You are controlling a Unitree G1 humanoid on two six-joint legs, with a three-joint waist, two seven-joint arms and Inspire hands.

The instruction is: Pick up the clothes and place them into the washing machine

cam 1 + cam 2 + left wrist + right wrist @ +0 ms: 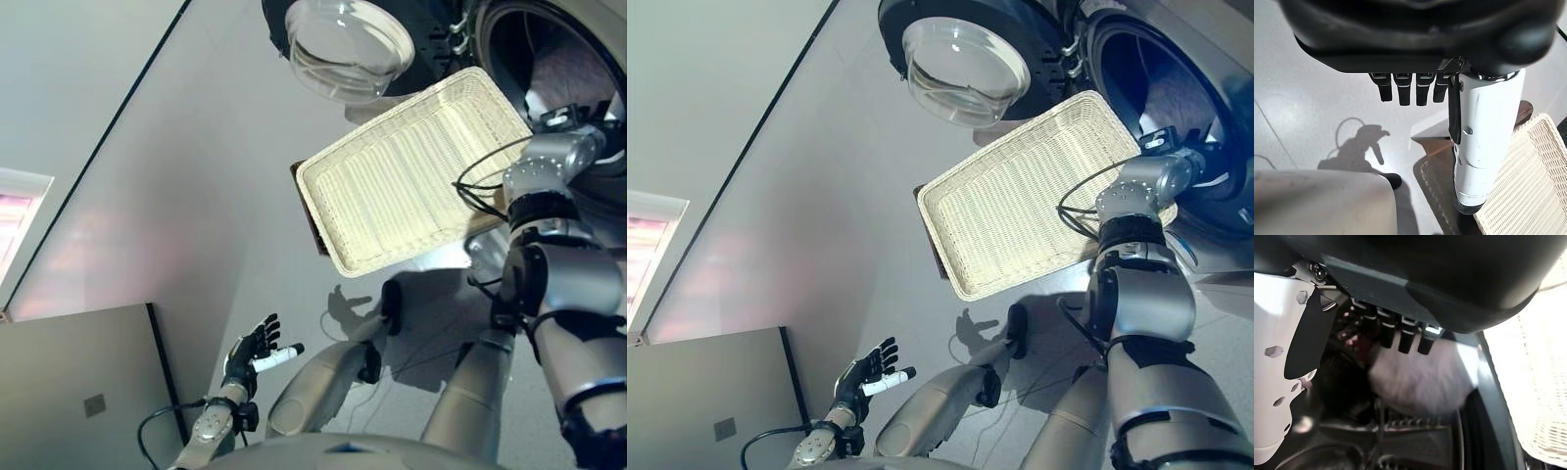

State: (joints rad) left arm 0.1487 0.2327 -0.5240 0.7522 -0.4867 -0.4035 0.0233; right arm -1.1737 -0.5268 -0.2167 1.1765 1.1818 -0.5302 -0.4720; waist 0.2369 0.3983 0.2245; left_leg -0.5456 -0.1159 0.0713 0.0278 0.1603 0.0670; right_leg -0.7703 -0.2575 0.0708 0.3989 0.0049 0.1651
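Reaching into the washing machine drum (1176,88), our right hand (1400,333) shows relaxed, uncurled fingers over pale clothes (1420,377) inside. We should withdraw straight, clearing the empty wicker basket (411,171). Left hand (257,350) hangs open, idle.

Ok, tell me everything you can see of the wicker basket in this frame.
The wicker basket is a shallow rectangular tray of pale cream woven cane with a rolled rim and rounded corners. It looks empty; no clothes show in it. It sits on a dark brown stand, between the open washer door and the drum opening. The right arm passes over its corner nearest the drum; actual contact cannot be told.
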